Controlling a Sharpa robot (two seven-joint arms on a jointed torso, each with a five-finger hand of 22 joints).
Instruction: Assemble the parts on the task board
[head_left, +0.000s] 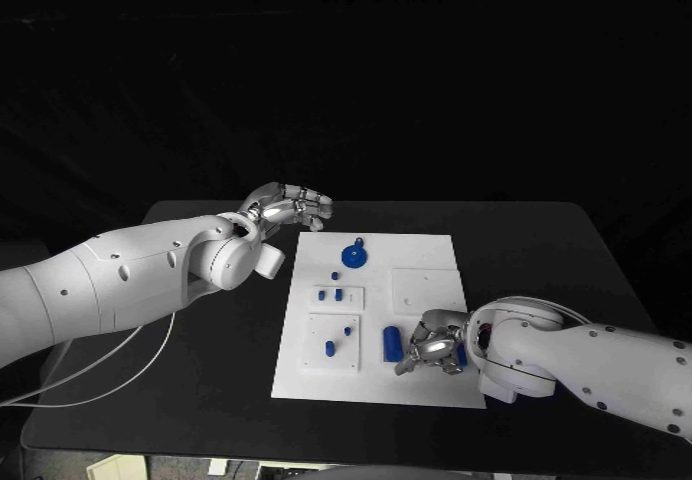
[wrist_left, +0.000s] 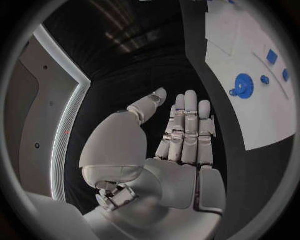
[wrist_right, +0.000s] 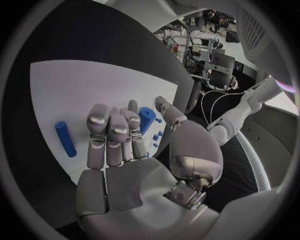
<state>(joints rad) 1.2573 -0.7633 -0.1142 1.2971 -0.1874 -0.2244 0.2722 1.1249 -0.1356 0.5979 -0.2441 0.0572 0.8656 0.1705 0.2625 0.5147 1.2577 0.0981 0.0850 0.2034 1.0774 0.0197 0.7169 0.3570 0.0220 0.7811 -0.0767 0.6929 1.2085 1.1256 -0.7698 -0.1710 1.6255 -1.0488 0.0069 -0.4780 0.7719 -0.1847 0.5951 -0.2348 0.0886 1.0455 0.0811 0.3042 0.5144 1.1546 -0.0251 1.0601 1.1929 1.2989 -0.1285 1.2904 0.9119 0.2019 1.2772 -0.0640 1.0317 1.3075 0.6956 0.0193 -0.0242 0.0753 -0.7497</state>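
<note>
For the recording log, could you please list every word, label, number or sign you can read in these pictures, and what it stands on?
None can be read: the task board, its blue parts, the left hand and the right hand show no legible marking.

Black table (head_left: 577, 250); dark backdrop beyond. Pale wall panel (wrist_left: 28, 130) with lit strip (wrist_left: 65, 135). Possibly cluttered workbenches (wrist_right: 209, 55), indistinct.

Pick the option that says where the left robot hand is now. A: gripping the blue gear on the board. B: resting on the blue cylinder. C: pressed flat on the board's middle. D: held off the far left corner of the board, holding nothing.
D: the left robot hand sits off the task board's far left corner with its fingers partly curled and nothing in them.
</note>
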